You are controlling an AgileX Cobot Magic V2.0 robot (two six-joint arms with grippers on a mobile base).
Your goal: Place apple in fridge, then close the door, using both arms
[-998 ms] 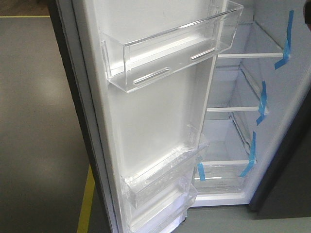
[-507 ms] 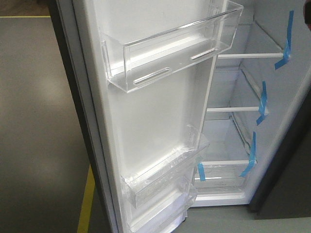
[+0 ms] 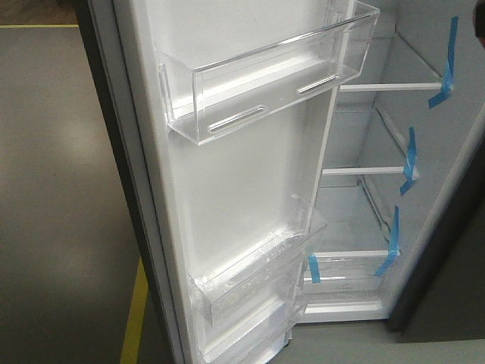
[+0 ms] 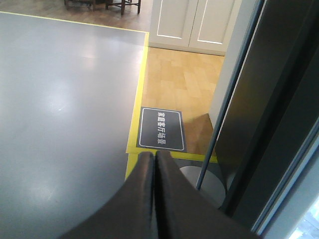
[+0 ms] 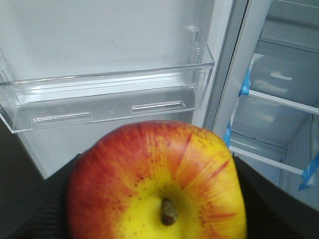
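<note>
From the front, your tall dark grey fridge (image 3: 356, 220) stood open, its door (image 3: 227, 182) swung wide, showing a white inner face with clear plastic bins (image 3: 265, 83) and blue tape strips (image 3: 410, 159) at the white shelf ends. At your left wrist, the left gripper (image 4: 153, 155) hung over grey floor (image 4: 60, 109), jaws pressed together. At your right wrist, the right gripper (image 5: 157, 164) had its jaws clamped on the glossy red-and-yellow apple (image 5: 157, 184), stem toward the lens, in front of a door bin, outside the fridge.

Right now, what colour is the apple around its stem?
The apple is yellow around the stem, streaking to red outward; right wrist view shows it best.
</note>
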